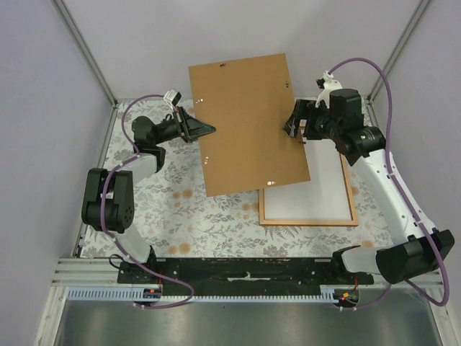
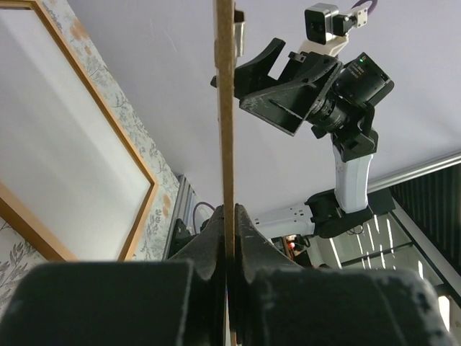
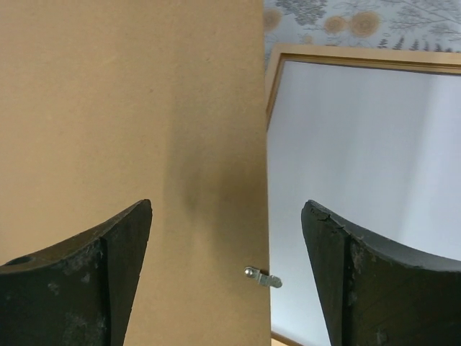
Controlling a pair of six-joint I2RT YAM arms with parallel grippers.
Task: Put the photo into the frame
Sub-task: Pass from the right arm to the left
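Brown fibreboard fills the middle of the overhead view: the backing board (image 1: 245,122) is lifted off the surface (image 1: 180,209) and tilted. Its lower right corner hangs over the white area inside the frame.

The left gripper (image 1: 204,130) is clamped tight on the board's edge on the side away from the frame. In the left wrist view the board shows edge-on as a thin upright strip (image 2: 225,108) pinched between the closed fingers (image 2: 216,231).

The right gripper (image 1: 292,124) sits at the board's opposite edge, above the frame's far rail. Its jaws are spread wide and hold nothing. From the right wrist camera the two dark fingers (image 3: 108,252) stand well apart, and the board's straight edge runs between them without touching either. A small metal tab (image 3: 263,277) sticks out from that edge.

The frame lies flat on the floral cloth covering the surface, on the right arm's side. The photo (image 1: 324,180) lies inside the frame's orange-brown rails, plain white side up and filling the opening. Its printed face cannot be seen. The part of the photo and frame nearest the left arm is covered by the raised board.
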